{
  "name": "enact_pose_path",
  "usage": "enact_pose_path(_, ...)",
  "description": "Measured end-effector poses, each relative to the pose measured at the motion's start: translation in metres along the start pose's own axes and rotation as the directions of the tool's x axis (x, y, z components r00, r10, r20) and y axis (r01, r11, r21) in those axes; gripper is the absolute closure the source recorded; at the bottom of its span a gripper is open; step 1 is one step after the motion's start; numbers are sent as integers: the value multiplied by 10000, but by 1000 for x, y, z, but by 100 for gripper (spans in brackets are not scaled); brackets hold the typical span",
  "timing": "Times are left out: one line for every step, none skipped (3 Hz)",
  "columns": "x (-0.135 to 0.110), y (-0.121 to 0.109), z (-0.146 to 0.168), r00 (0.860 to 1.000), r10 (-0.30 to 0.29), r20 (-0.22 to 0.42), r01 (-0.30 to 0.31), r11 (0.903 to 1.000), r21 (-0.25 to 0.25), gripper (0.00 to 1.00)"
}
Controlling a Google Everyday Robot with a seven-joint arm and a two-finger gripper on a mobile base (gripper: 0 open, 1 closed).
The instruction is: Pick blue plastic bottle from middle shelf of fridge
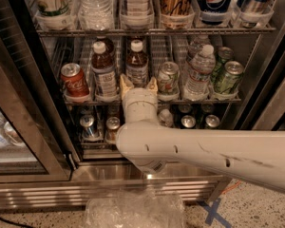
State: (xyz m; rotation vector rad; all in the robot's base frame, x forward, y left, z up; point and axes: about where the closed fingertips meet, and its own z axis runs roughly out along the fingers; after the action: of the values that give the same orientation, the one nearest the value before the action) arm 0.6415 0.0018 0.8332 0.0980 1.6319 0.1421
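Note:
The blue plastic bottle [137,61], holding brown drink, with a white cap and a bluish-grey label, stands upright on the middle shelf [157,49], a silver wire rack in the fridge [35,84]. My gripper [139,82] is right in front of it, at its lower body. It is open, with one tan fingertip [125,81] at each side of the bottle's base. My white arm hides the bottle's foot.
A twin brown bottle with a whiter label [104,72] stands just left, and a red cola can [75,82] further left. To the right are a can [168,79], a clear water bottle [199,72] and green cans [228,79]. Above is a rack with clear trays [137,20]. The glass door [19,141] hangs open at left.

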Motion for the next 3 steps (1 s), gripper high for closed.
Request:
enact_pose_path(-2, -2, 1, 10000, 43, -33, -43, 10000, 20, 53)
enact_pose_path(-2, -2, 1, 10000, 43, -33, -43, 10000, 20, 76)
enact_pose_path(-2, -2, 1, 10000, 42, -31, -42, 10000, 21, 98)
